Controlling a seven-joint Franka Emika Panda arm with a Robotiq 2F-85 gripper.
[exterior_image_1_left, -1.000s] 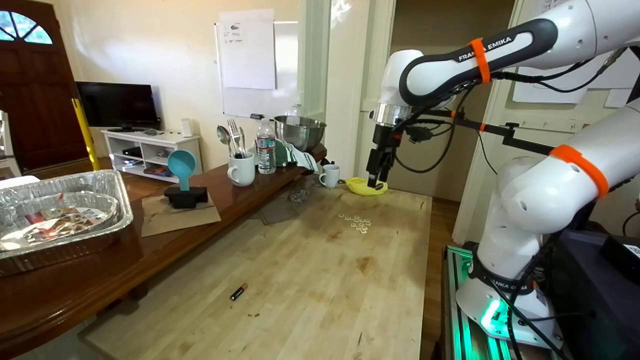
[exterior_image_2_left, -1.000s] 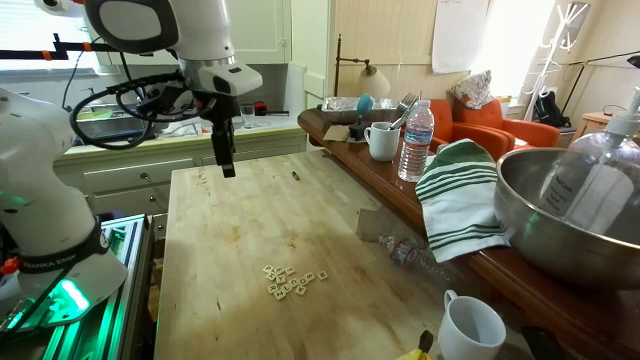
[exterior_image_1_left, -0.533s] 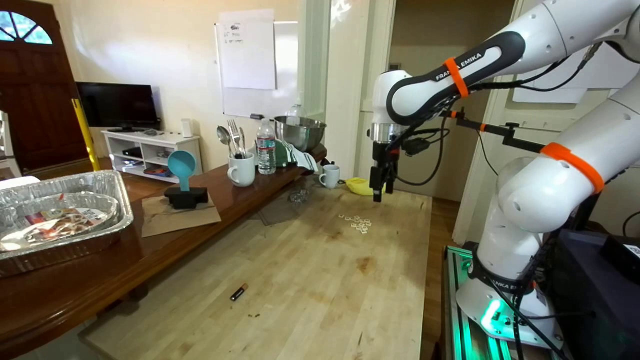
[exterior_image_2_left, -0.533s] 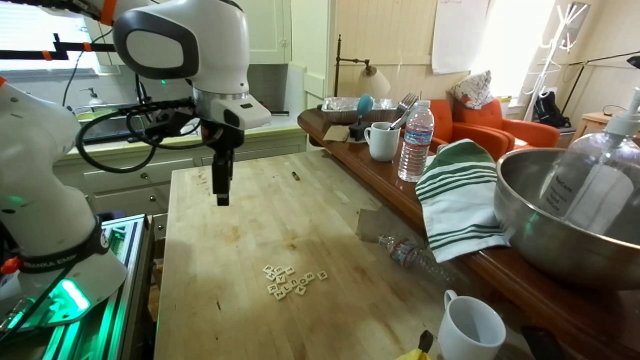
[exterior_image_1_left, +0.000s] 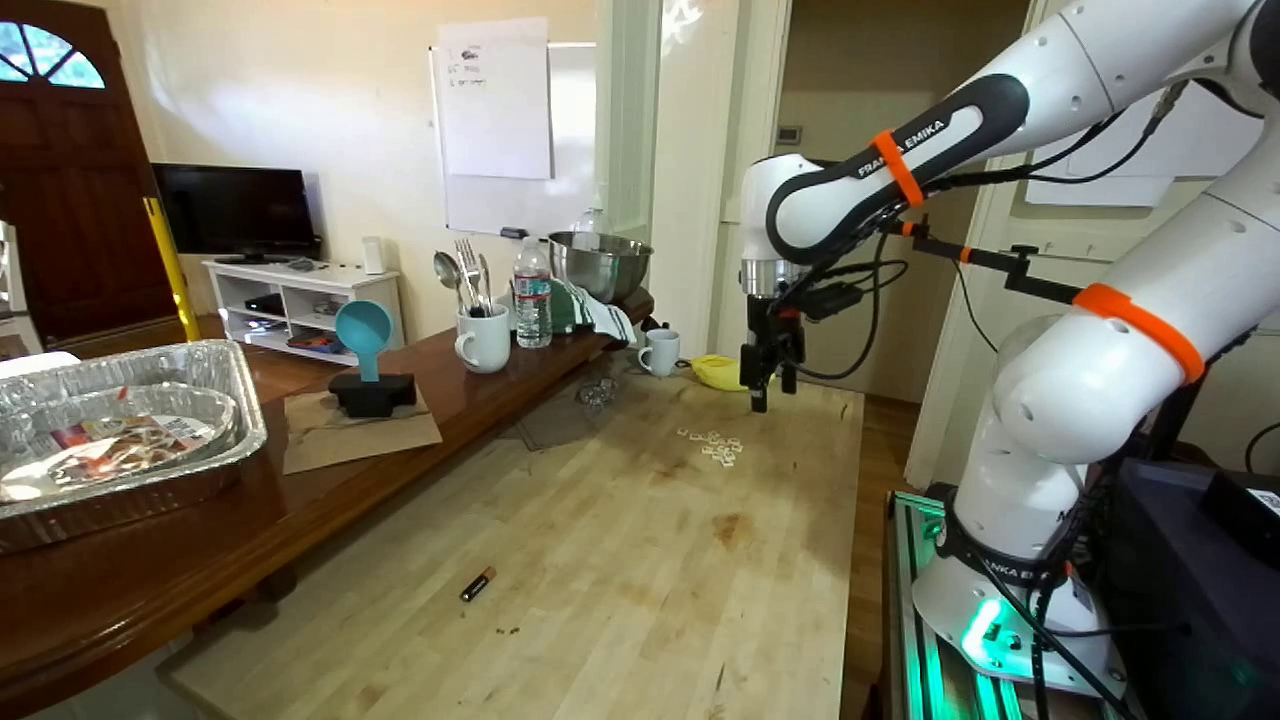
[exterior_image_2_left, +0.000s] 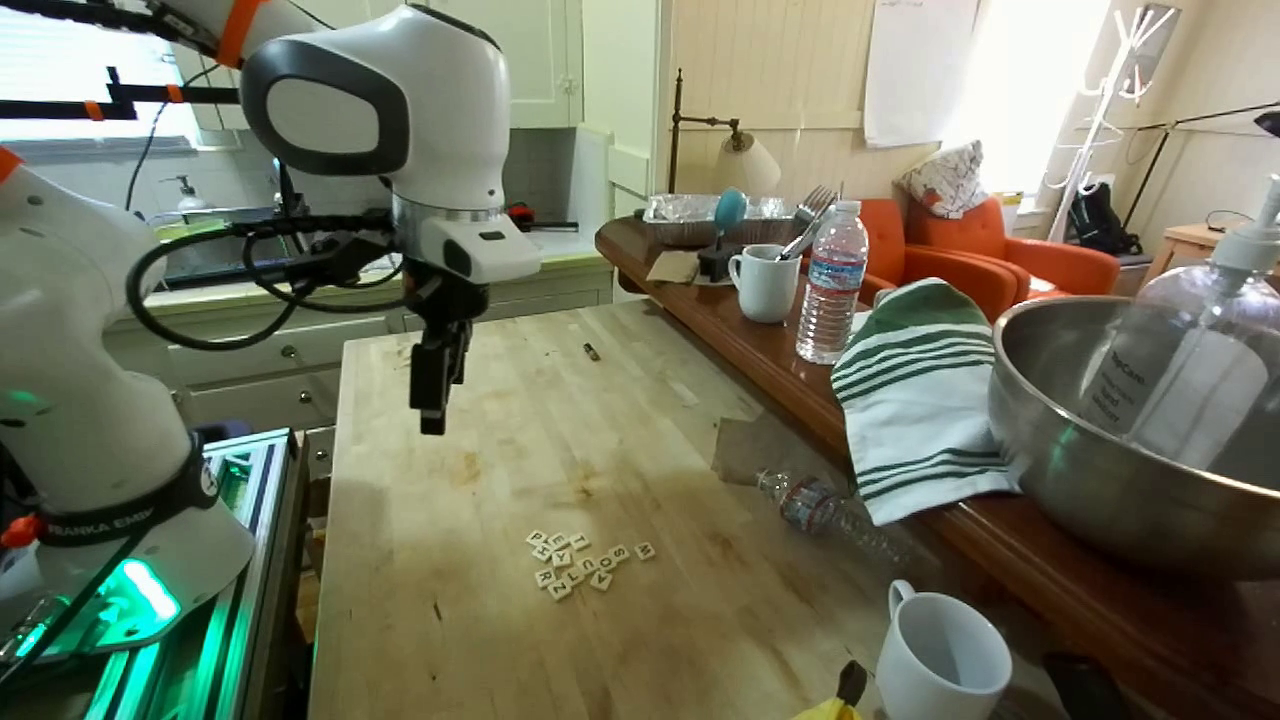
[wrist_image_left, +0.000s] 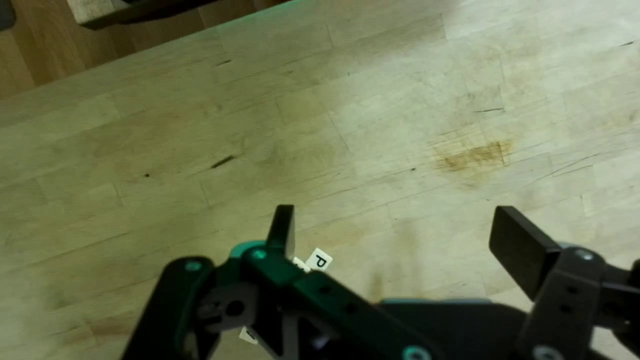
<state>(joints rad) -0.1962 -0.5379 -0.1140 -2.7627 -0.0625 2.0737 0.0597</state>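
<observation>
1 tool (wrist_image_left: 395, 220), spread wide, above the wooden tabletop (wrist_image_left: 310, 130), seemingly near the partly hidden letter tiles (wrist_image_left: 319, 259).

In an exterior view, a foil tray (exterior_image_1_left: 200, 364) sits at the left edge, a black television (exterior_image_1_left: 235, 210) rests on a white stand (exterior_image_1_left: 375, 305) at upper left, and a battery (exterior_image_1_left: 478, 584) lies at lower left of centre. In an exterior view, a steel bowl (exterior_image_2_left: 1120, 510) at the right edge holds a pump bottle (exterior_image_2_left: 1200, 390); a striped towel (exterior_image_2_left: 920, 410) drapes beside it, a white mug (exterior_image_2_left: 930, 680) stands at lower right, and orange armchairs (exterior_image_2_left: 1062, 265) show at upper right.
</observation>
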